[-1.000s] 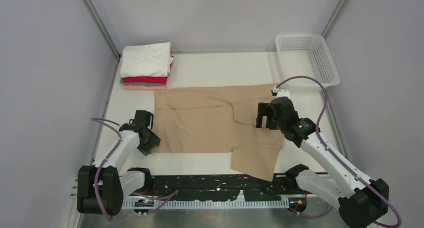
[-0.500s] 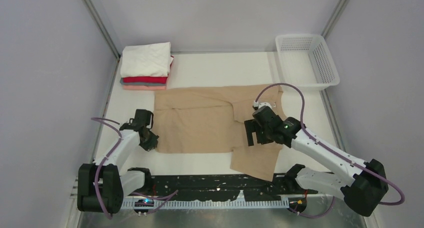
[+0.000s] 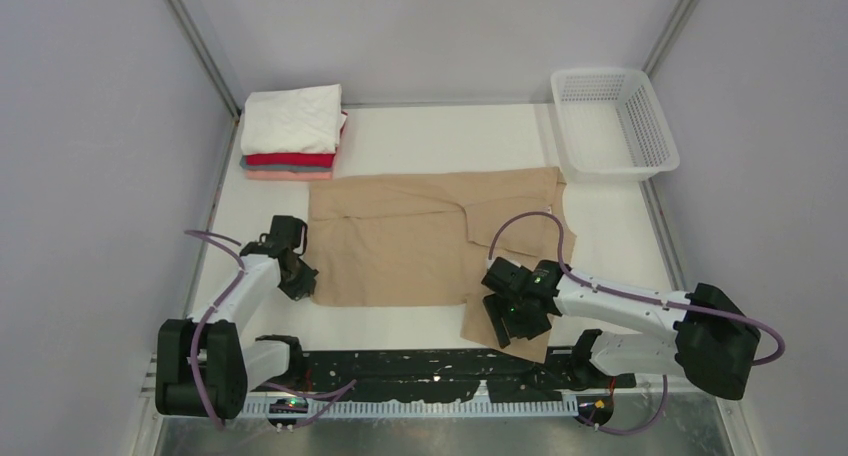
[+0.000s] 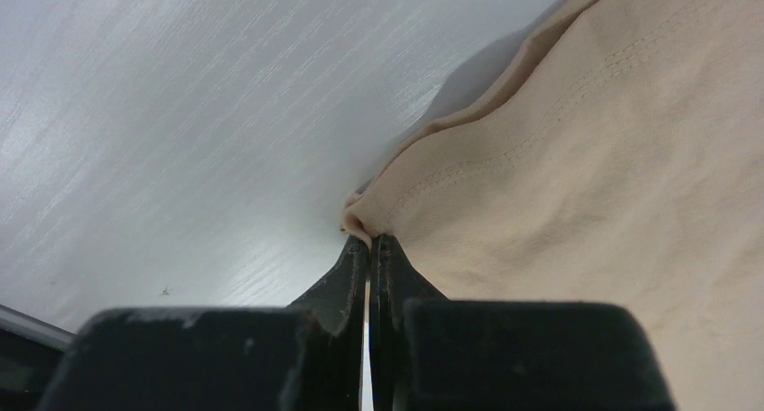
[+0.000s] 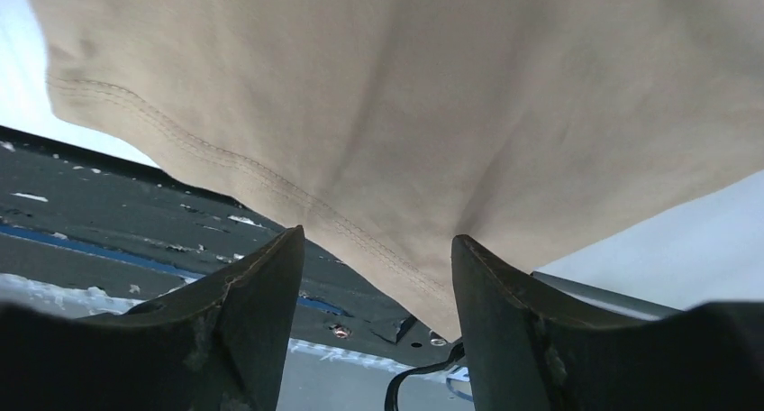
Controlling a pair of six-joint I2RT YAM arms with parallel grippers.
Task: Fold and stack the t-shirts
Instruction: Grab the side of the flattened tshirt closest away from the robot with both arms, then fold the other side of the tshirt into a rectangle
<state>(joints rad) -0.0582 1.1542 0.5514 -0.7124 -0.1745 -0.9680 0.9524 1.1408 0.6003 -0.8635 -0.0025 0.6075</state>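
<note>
Tan t-shirt (image 3: 400, 246) corner in left pincer (image 4: 369, 245) (clamped), hem facing right pincer (image 5: 377, 242)

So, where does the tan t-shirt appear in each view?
Top external: tan t-shirt spread in the middle.
Left wrist: right half, corner pinched in the shut jaws.
Right wrist: upper part, hem above the open jaws.
Shared landmark: the white table around it.

- the spread t-shirt (image 3: 400, 241) lies across the middle of the table (image 3: 440, 136), its near right flap reaching over the near edge
- the stack of folded t-shirts (image 3: 293, 131) sits at the far left corner, just behind it
- the basket (image 3: 640, 126) stands at the far right corner
- the left gripper (image 3: 303, 284) is at the shirt's near left corner, the right gripper (image 3: 505, 321) over the near right flap
</note>
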